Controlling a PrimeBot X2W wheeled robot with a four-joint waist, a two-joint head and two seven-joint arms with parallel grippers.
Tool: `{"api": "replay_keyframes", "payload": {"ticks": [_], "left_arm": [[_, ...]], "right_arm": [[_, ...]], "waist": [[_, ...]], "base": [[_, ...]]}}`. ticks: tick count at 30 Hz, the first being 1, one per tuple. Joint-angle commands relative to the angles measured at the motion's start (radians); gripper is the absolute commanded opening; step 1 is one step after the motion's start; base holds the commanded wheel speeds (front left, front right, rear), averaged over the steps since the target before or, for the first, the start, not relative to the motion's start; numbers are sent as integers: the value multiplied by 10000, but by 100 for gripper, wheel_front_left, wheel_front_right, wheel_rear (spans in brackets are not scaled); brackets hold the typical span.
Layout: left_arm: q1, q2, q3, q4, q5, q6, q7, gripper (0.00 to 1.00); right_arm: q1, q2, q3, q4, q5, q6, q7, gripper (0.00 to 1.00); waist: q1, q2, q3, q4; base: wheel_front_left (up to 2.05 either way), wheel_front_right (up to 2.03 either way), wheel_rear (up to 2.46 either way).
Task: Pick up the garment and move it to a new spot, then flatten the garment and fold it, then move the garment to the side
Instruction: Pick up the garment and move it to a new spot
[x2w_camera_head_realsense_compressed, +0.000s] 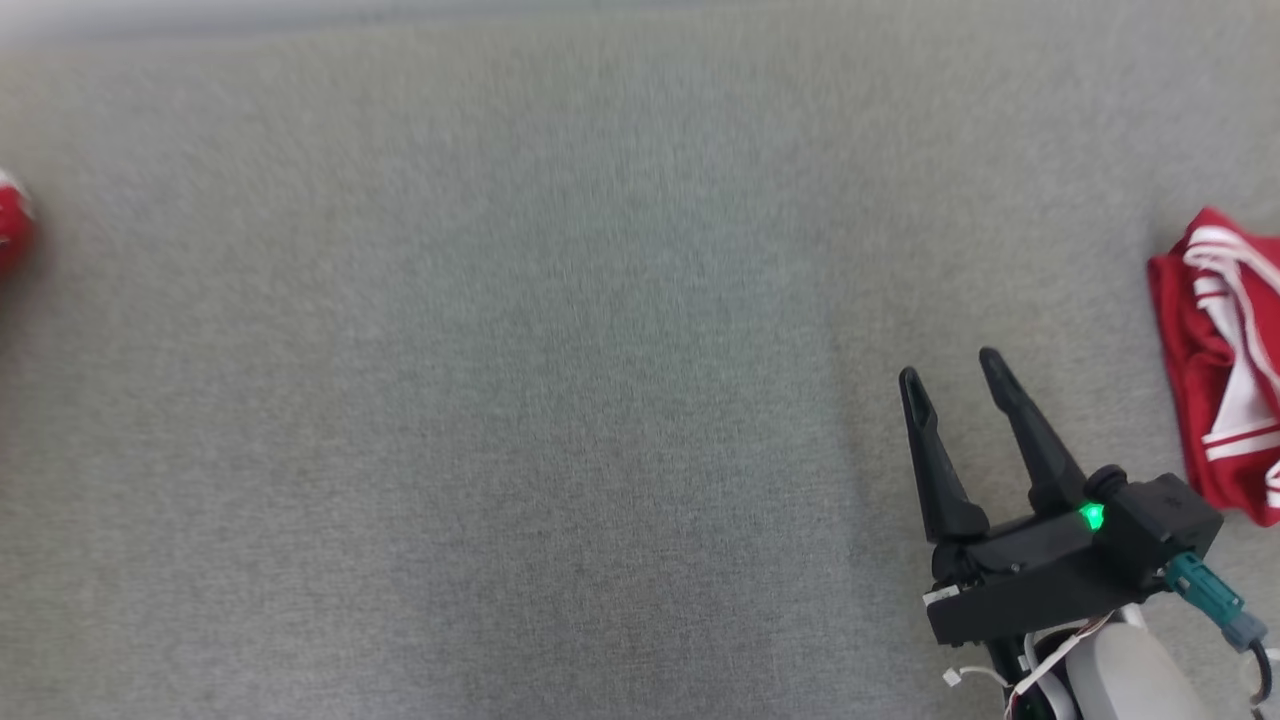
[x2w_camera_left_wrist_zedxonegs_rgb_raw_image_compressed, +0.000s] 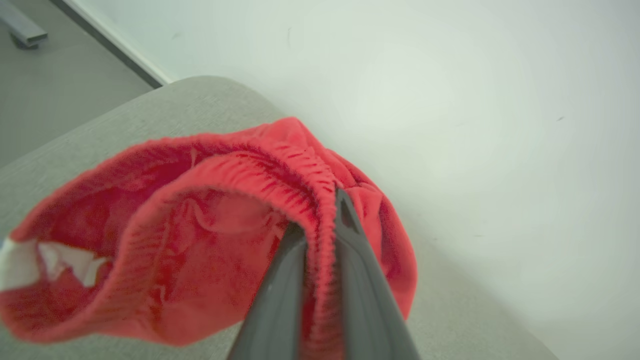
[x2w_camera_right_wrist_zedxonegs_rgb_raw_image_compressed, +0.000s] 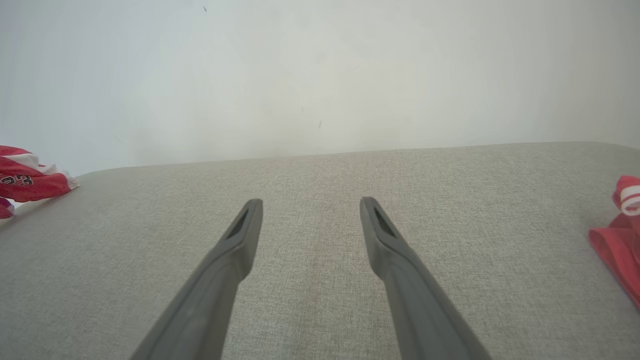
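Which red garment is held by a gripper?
The garment clamped in the left gripper, by its gathered edge; the other garment lies free beside the open right gripper.

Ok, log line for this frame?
left end effector: shut on red garment | right end effector: open, over grey surface

Red garment (x2w_camera_left_wrist_zedxonegs_rgb_raw_image_compressed: 210, 240), white patch at one end. On the right, second garment (x2w_camera_head_realsense_compressed: 1225, 370) in red with white stripes. Mottled grey cloth surface (x2w_camera_head_realsense_compressed: 500, 400). Black right gripper (x2w_camera_head_realsense_compressed: 949, 365), green light (x2w_camera_head_realsense_compressed: 1091, 516) on it. Pale wall (x2w_camera_left_wrist_zedxonegs_rgb_raw_image_compressed: 450, 100).
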Motion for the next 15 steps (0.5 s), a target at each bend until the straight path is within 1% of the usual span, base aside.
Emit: {"api": "replay_keyframes", "payload": {"ticks": [1, 4, 10, 15], "left_arm": [[-186, -117, -74, -265, -147, -154, -65, 0], [-480, -357, -386, -915, -344, -324, -37, 0], [-929, -1218, -1461, -2445, -611, -292, 372, 0], [-622, -1944, -2573, -3599, -301, -405, 490, 0]], "right_arm": [[199, 86, -18, 91, 99, -20, -73, 100], [477, 322, -141, 285, 174, -20, -165, 100], [983, 634, -181, 612, 285, -20, -284, 100], [1227, 787, -152, 678, 363, -22, -302, 100]], "waist": [[1, -1, -1000, 25], [1, -1, -1576, -80], [1, -1, -2560, -470], [1, -1, -2967, -1042]], "base": [[0, 0, 0], [0, 0, 0], [0, 0, 0], [0, 0, 0]]}}
